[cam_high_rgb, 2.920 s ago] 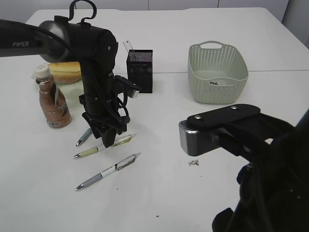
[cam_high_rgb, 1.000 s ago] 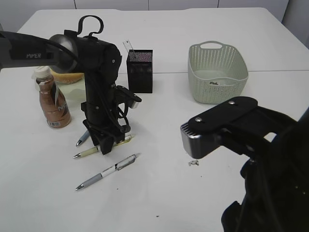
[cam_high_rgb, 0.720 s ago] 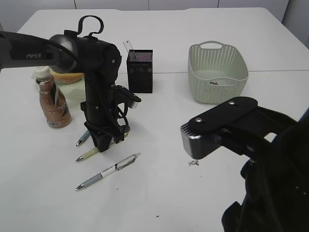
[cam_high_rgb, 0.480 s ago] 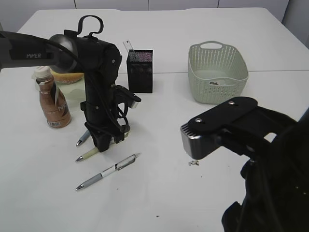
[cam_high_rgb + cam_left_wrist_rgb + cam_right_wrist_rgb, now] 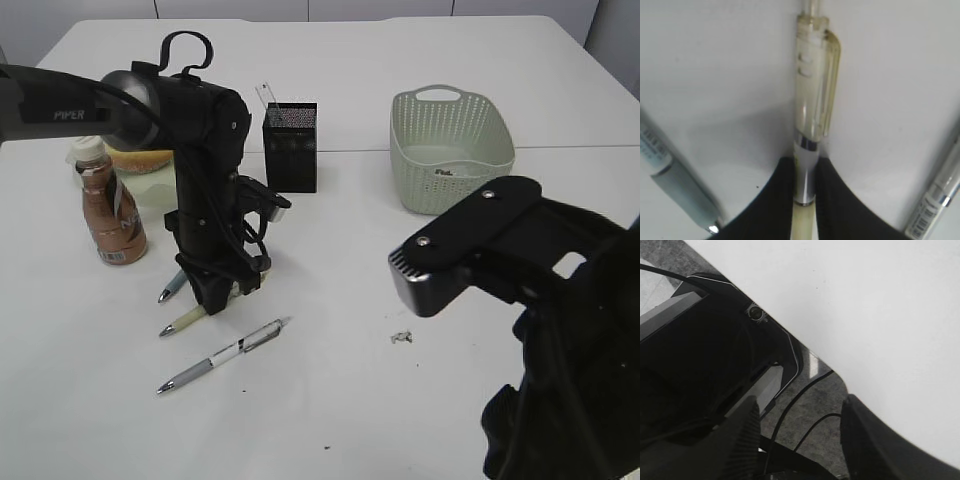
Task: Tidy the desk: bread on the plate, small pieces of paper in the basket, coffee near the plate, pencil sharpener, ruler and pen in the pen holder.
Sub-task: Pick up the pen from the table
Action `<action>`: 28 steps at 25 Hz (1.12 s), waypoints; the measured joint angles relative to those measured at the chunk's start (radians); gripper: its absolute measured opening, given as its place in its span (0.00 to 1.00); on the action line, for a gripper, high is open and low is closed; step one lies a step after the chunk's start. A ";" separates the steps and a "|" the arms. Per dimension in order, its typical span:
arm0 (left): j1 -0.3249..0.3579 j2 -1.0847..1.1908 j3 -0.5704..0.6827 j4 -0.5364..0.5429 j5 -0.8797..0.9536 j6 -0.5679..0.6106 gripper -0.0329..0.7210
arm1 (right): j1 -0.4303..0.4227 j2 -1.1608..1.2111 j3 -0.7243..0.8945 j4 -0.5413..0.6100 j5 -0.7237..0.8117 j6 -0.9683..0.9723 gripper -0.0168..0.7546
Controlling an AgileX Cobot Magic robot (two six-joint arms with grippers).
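My left gripper (image 5: 216, 293) is shut on a pale yellow pen (image 5: 812, 100), its black fingers (image 5: 775, 200) pinching the barrel just below the silver band. The pen's tip (image 5: 178, 323) rests on the table. A blue-grey pen (image 5: 171, 286) lies to its left and a silver-white pen (image 5: 222, 355) in front. The black pen holder (image 5: 290, 146) stands behind with a clear ruler (image 5: 266, 97) in it. My right gripper (image 5: 799, 405) is open and empty past the table edge. No pencil sharpener is in view.
The coffee bottle (image 5: 108, 205) stands at the left, in front of the bread (image 5: 135, 150) on a pale plate (image 5: 150, 190). The green basket (image 5: 450, 150) at the back right holds paper bits. One small piece of paper (image 5: 401, 337) lies near the right arm (image 5: 500, 240).
My left gripper has shut on the yellow pen, and the pen has swung a little under it. The right arm has shifted slightly to the right.
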 joint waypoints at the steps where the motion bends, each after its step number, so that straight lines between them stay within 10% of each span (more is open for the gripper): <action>1: 0.000 0.000 -0.002 -0.003 0.000 0.000 0.13 | 0.000 0.000 0.000 -0.016 0.000 0.000 0.52; 28: 0.000 -0.100 -0.002 -0.055 -0.086 -0.207 0.13 | 0.000 0.000 0.000 -0.254 -0.110 -0.002 0.52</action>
